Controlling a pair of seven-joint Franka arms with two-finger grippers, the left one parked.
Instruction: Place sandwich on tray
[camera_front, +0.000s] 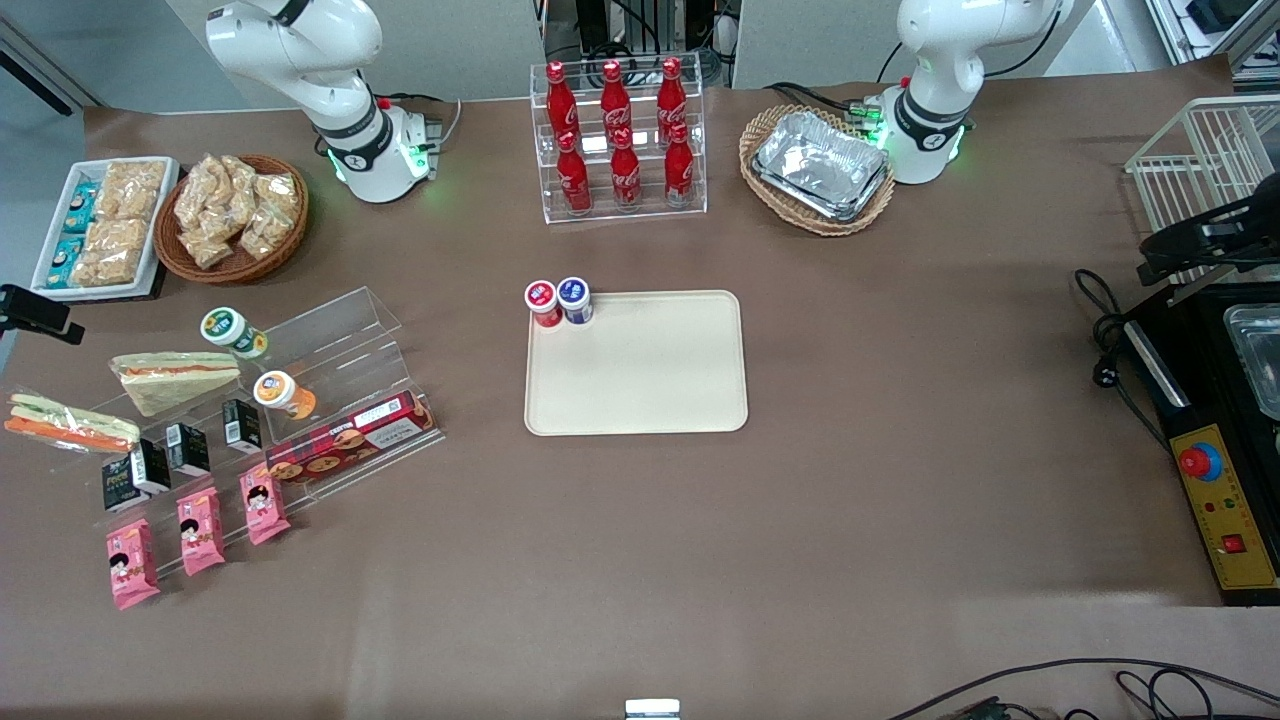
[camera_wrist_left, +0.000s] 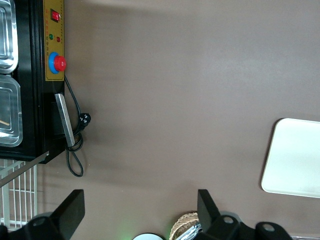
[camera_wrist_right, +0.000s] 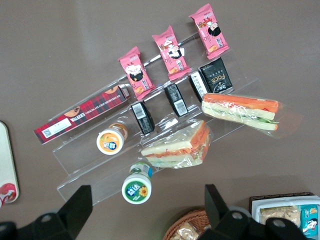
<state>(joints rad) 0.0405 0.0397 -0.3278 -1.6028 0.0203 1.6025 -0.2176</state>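
Note:
The sandwich (camera_front: 70, 425) lies in clear wrap on the end of the clear display steps, partly overhanging, its green and orange layers showing. It also shows in the right wrist view (camera_wrist_right: 240, 111). The cream tray (camera_front: 640, 365) lies flat at mid-table, and its edge shows in the right wrist view (camera_wrist_right: 7, 160). My gripper (camera_wrist_right: 147, 192) hangs high above the display steps, open wide and empty, well apart from the sandwich. It shows at the left edge of the front view.
A thicker beige wedge sandwich (camera_front: 175, 378) lies on the clear steps (camera_front: 340, 360) with small bottles, boxes and pink packets. Red (camera_front: 543, 303) and blue (camera_front: 575, 300) cups stand at the tray's corner. A snack basket (camera_front: 232, 215) and a white snack tray (camera_front: 105, 225) are farther back.

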